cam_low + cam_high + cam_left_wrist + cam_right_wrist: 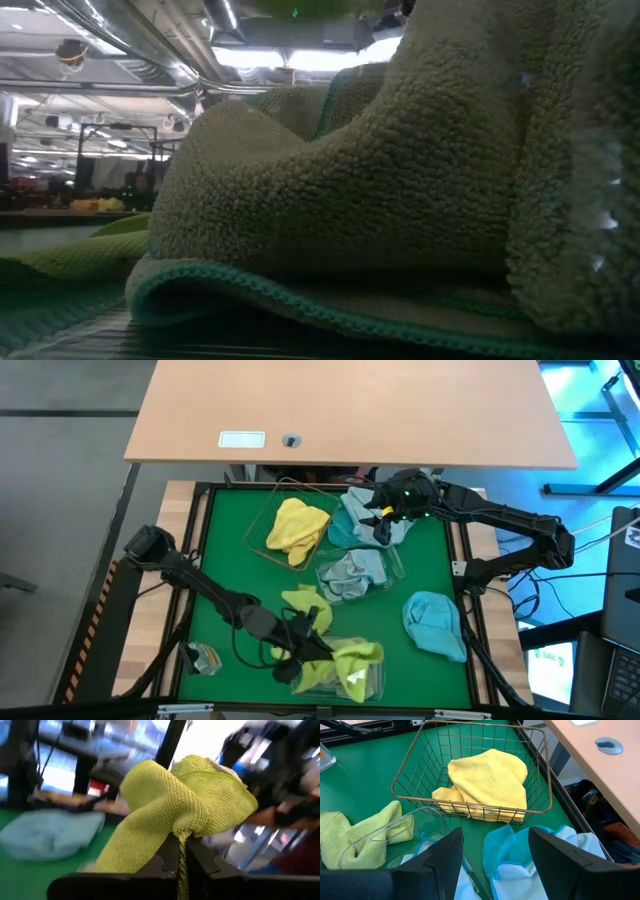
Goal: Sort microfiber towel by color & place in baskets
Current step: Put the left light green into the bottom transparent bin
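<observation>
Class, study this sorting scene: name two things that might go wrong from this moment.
1. The left gripper pinches only a fold of the lime towel, which may slip out.
2. The open right gripper hovers over blue towels beside the wire basket holding the yellow towel; it might snag the basket.

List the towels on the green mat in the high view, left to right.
Yellow towel in the wire basket → lime towel at the near clear tub, by the left gripper → blue towel under the right gripper → loose blue towel.
</observation>
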You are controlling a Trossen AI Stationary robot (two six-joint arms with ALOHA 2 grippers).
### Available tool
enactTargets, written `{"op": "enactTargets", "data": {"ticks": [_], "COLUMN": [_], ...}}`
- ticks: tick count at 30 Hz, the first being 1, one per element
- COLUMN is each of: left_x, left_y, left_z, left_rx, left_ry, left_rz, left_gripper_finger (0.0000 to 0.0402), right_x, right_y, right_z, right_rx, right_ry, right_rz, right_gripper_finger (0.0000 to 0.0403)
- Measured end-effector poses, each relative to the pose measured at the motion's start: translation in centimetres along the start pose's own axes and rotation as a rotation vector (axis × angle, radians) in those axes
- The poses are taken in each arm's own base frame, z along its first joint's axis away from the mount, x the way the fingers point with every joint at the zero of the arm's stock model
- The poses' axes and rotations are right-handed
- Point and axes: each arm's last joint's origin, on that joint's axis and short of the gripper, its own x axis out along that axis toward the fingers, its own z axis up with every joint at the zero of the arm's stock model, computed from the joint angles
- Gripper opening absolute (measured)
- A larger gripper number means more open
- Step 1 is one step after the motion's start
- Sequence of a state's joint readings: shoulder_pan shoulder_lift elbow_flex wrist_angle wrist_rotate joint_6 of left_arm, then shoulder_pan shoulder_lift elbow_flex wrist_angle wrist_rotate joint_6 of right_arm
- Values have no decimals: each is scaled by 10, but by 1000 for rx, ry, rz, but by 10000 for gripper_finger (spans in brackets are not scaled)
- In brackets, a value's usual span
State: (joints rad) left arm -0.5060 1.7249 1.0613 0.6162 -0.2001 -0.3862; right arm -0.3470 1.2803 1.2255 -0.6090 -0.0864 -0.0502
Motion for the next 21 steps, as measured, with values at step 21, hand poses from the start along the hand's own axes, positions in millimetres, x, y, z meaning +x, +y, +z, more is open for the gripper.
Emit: {"op": "enactTargets", "data": {"ticks": [21], "left_x": [9], "left_y": [32], "left_z": [-85], "left_rx": [-180], "left_ry": [522], "left_rz": [233], "left_gripper_finger": [7], "right_x": [0], "right_y": [0], "right_z": [0], "right_rx": [0], "right_ry": [0], "right_rz": [0], "right_gripper_finger": [225]}}
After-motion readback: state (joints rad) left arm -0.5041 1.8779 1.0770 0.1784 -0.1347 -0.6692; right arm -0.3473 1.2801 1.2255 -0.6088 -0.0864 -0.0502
